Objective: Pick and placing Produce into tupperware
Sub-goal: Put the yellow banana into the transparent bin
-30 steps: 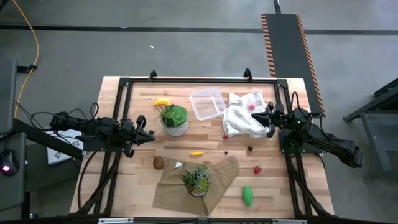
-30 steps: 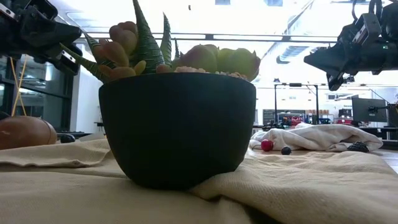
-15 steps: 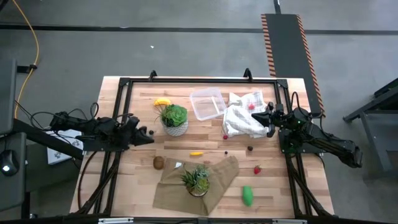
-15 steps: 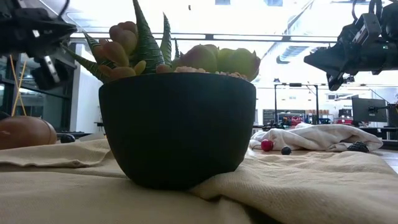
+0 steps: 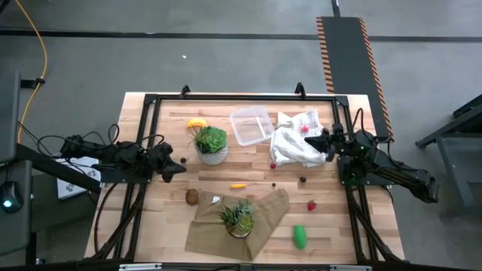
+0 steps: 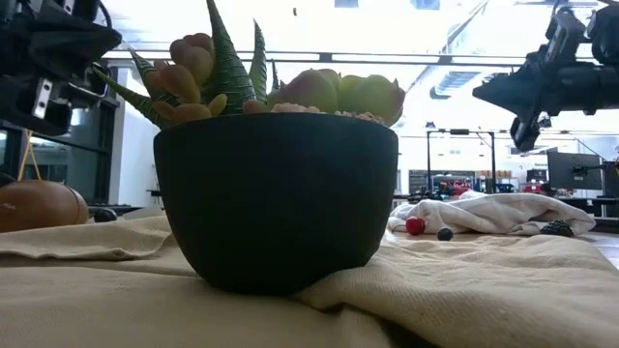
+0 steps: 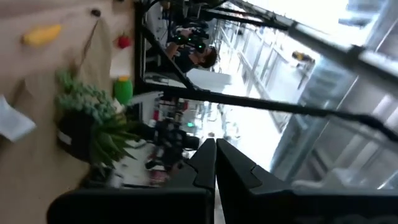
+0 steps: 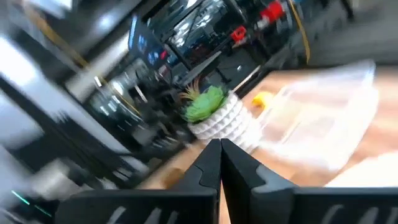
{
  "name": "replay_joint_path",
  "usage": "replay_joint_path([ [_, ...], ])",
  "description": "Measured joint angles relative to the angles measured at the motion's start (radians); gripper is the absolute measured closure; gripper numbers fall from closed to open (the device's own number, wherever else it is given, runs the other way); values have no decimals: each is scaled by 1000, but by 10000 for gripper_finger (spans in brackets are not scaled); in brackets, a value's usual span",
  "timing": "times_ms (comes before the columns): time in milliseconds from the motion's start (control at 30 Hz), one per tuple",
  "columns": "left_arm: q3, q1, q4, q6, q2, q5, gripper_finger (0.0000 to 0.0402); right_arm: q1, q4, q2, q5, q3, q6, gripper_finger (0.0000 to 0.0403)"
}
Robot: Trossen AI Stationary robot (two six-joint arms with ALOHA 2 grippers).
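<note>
So the left gripper has swung round a bit over the last second; it was pointing straight across the table and now it's angled slightly toward the front edge, with its fingers pressed together and nothing in them; the right gripper has also turned a touch, likewise pressed together and empty, hanging over the white cloth.

Nothing's been picked yet, so I'd say the reach hasn't started.

Relative to the left gripper: the brown ball sits near it, toward the front; the yellow oblong piece is a bit further out ahead; the white potted plant is just ahead of its tip.

Relative to the right gripper: the tupperware is out ahead of its tip, past the cloth, and looks empty; a red berry lies on the cloth just beside it; another red berry and the green piece are well off toward the front edge.
</note>
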Motion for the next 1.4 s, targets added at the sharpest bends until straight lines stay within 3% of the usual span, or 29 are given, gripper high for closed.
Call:
replay_joint_path([
  [100,0,0,-4,2,0,0,401,0,0,0,0,0,235,403],
  [233,0,0,-6,0,0,-7,401,0,-2,1,24,0,379,403],
  [367,0,0,-7,2,0,-11,401,0,-11,4,96,0,699,403],
  [467,0,0,-9,1,0,-11,401,0,-11,4,91,0,900,403],
  [700,0,0,-9,1,0,-11,401,27,2,4,82,0,1036,403],
  [767,0,0,-9,3,0,-11,401,30,25,4,121,0,1010,403],
  [933,0,0,-9,136,3,-11,401,28,211,4,175,0,570,403],
  [1100,0,0,-23,306,4,-3,401,28,523,4,464,26,312,403],
  [1167,0,0,-42,367,4,-8,401,28,628,4,531,65,198,403],
  [1267,0,0,-39,437,11,-17,401,28,676,6,501,163,91,403],
  [1400,0,0,-28,562,11,-77,401,31,504,57,307,363,46,403],
])
